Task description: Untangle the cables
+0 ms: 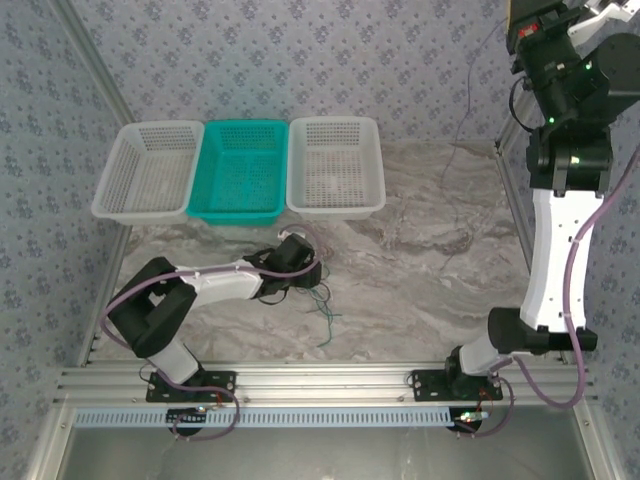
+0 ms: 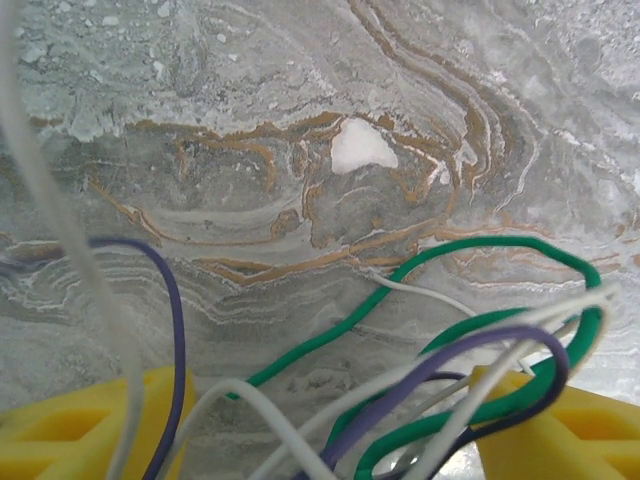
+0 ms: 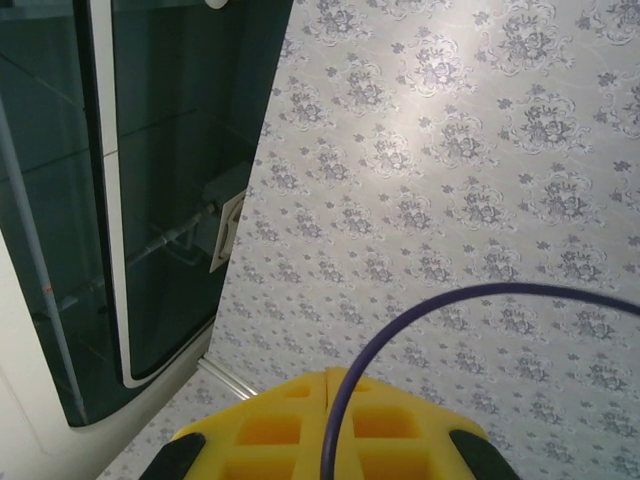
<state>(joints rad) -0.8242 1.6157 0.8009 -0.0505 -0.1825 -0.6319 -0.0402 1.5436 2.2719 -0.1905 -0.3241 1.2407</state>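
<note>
My left claw (image 2: 320, 425) is low over the marble counter (image 2: 250, 150), fingers apart, nothing clamped. The cables (image 2: 440, 380) lie bunched between the two yellow fingers. A green cable (image 2: 480, 245) loops out onto the counter, with a dark purple strand (image 2: 175, 330) and a white cable (image 2: 60, 250) crossing it. From above, the bunch sits on the counter just right of that claw.

My right claw (image 3: 327, 400) is raised high at the right, fingers together, clamped on a thin dark cable (image 3: 480, 292) that arcs out from between them.

Risks:
- Several strands cross inside the left gap. Closing here likely pinches green, dark and white at once, so a lift would drag the whole knot rather than one cable.
- Loops overlap near the right finger, and a sideways pull could cinch them tighter.
- I can't tell whether the hanging cable runs back into the bunch. If it does, more lift on the right could yank the pile.
- The right grip is on a very thin strand, so it may slip out under tension.
</note>
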